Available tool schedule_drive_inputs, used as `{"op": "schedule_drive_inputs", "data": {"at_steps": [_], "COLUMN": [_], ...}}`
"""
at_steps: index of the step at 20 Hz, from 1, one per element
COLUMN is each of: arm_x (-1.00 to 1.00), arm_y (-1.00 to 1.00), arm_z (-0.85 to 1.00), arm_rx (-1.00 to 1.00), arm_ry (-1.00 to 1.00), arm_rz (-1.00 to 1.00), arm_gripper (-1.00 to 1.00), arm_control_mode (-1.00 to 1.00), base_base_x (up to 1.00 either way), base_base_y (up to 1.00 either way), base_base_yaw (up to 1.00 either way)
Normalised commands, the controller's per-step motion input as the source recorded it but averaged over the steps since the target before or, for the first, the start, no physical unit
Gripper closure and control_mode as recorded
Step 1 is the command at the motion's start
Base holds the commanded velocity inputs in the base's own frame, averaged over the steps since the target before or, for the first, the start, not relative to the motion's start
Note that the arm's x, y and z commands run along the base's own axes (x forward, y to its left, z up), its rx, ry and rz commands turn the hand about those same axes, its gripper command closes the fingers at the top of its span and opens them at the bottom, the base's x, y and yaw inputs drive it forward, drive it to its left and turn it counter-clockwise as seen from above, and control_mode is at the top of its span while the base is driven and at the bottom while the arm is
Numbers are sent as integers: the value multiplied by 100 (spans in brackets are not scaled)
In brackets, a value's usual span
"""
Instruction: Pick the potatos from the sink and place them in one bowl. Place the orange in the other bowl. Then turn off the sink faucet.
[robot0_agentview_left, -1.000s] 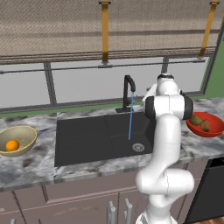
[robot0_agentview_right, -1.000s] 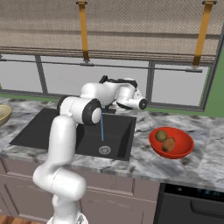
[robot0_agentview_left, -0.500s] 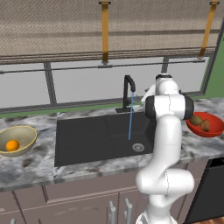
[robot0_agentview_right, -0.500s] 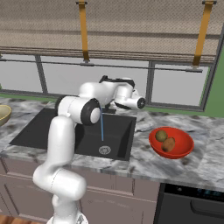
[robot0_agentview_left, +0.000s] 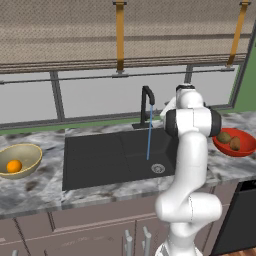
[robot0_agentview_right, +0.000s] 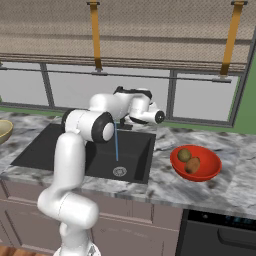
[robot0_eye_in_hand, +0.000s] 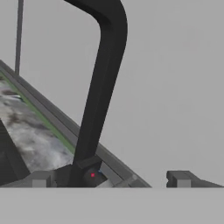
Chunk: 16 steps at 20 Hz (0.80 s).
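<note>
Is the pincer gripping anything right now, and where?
Nothing held. The pincer is open, its fingertips either side of the sink faucet base.

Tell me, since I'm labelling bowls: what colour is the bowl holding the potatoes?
Glossy red bowl; clearest in the right base view.

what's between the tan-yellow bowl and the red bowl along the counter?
Left base view: the black sink, with the faucet running a water stream, then the robot's arm in front of the red bowl; tan-yellow bowl far left.

Grey marbled stone counter (robot0_agentview_left: 35, 187) carries a tan-yellow bowl (robot0_agentview_left: 22, 156) at its left end, a glossy red bowl (robot0_agentview_right: 205, 171) at its right, and the black faucet base (robot0_agentview_left: 141, 126) behind the inset black sink (robot0_agentview_left: 100, 160).
</note>
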Motion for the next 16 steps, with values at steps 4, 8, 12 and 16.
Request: {"op": "schedule_drive_inputs", "data": {"at_steps": [4,8,12,16], "arm_x": [8,16,26,26], "arm_y": [0,-5,-9,-15], "arm_z": [-22,-32,-28,-17], "arm_rx": [0,0,0,0], "arm_ry": [0,0,0,0], "arm_rz": [0,0,0,-1], "arm_gripper": [-100,-100,-100,-100], "arm_control_mode": [-100,-100,-100,-100], "base_base_x": [0,0,0,0], "base_base_y": [0,0,0,0], "base_base_yaw": [0,0,0,0]}}
